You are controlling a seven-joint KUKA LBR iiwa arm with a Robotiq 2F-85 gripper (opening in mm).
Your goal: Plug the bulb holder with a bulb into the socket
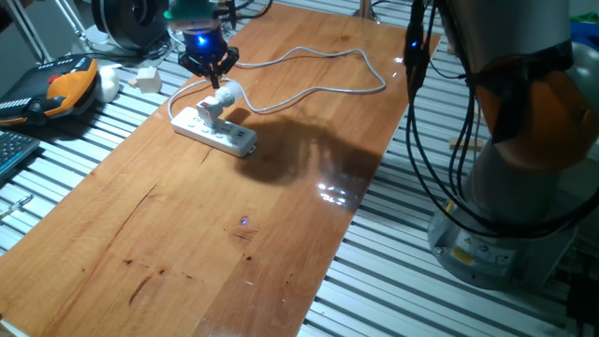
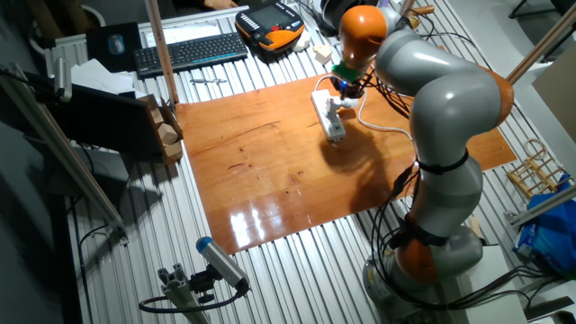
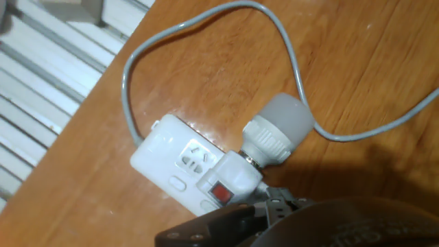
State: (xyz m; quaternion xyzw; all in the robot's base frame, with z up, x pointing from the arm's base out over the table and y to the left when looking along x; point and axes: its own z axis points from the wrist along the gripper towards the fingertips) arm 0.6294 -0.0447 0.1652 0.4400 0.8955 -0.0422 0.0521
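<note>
Power strip (image 1: 213, 129) lies flat on the wooden table (image 1: 215, 234), toward the far left part of the board in one fixed view. Its grey cable (image 1: 328, 70) leaves the far end of the strip and loops away across the table to the right and far side.

Bulb holder (image 1: 213, 106) sits on top of the strip, its plug body standing on one of the outlets near the far end. In the hand view the holder (image 3: 230, 180) shows a red square switch on its white body. The round frosted bulb (image 3: 289, 118) tilts up and to the right, out over the edge of the strip (image 3: 175, 159) above the wood. One outlet is uncovered just left of the holder. Whether the pins are fully seated cannot be judged from any view.

Gripper (image 1: 209, 65) hangs just above the bulb, fingers pointing down, with a blue light lit on the hand. The fingers are closed together, with the bulb tip below them, not clamped on it. In the other fixed view the gripper (image 2: 347, 87) is just over the strip (image 2: 328, 114) at the far edge of the table, fingers too small to read.

A small white block (image 1: 146, 79) lies off the board on the slatted surface, far left.
</note>
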